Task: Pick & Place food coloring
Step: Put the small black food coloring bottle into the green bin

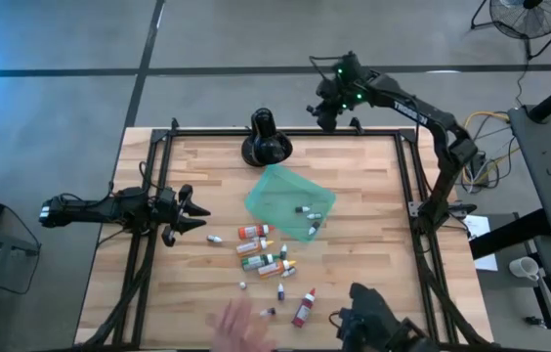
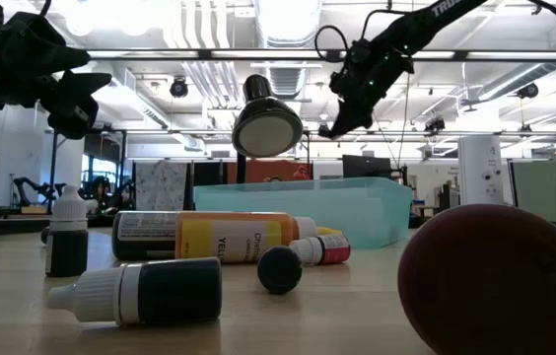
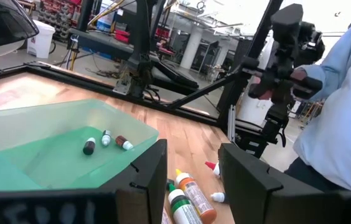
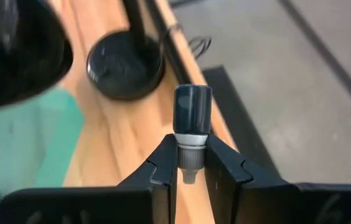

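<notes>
- Left gripper (image 1: 200, 210): raised at the wooden table's (image 1: 354, 284) left edge, dark fingers apart, nothing between them.
- Small food coloring dropper bottles (image 1: 266, 256): most loose mid-table just beside the translucent teal-green plastic tray (image 1: 274, 189); three lie inside it.
- Right gripper (image 4: 191, 169): raised over the far table edge, near the black round-based stand (image 1: 267, 147), clamped on a dark-bodied dropper bottle (image 4: 191, 118).

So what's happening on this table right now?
The right gripper, up past the wooden table's far edge, pinches a tiny dark dropper bottle. The left gripper hangs open at the left side. A few small bottles already lie in the translucent teal-green tray; about a dozen more lie scattered nearby. A person's hand reaches in at the near edge.
</notes>
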Controlling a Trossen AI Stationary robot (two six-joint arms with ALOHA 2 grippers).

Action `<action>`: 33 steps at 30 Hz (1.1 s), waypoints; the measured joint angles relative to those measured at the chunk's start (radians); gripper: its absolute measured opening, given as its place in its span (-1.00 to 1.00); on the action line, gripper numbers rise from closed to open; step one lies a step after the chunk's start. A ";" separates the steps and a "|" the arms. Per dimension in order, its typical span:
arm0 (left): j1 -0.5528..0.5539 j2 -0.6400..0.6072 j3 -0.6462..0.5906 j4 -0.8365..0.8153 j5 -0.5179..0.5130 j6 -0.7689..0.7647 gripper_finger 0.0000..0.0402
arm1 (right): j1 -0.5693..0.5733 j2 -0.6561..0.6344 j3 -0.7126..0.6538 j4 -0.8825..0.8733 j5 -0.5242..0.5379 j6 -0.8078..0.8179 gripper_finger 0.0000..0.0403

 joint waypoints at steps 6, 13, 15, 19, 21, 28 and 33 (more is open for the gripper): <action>0.001 0.000 0.000 0.000 0.000 0.000 -0.42 | 0.016 -0.016 0.000 -0.087 -0.001 -0.032 -0.78; 0.001 0.000 0.000 0.000 0.000 0.000 -0.42 | 0.041 -0.026 0.000 -0.138 -0.003 -0.109 -0.78; 0.000 0.000 0.000 0.000 0.000 0.000 -0.42 | 0.044 -0.026 0.000 -0.149 -0.003 -0.127 -0.78; 0.000 0.000 0.000 0.000 0.000 0.000 -0.42 | 0.046 -0.026 -0.001 -0.149 -0.004 -0.140 -0.78; 0.000 0.000 0.000 0.000 0.000 0.000 -0.42 | 0.048 -0.031 -0.002 -0.153 -0.004 -0.141 -0.78; 0.000 0.000 0.000 0.000 0.000 0.000 -0.42 | 0.097 -0.054 -0.012 -0.256 -0.023 -0.171 -0.78; 0.000 0.000 0.000 0.000 0.000 0.000 -0.42 | 0.168 -0.053 -0.036 -0.356 -0.034 -0.133 -0.78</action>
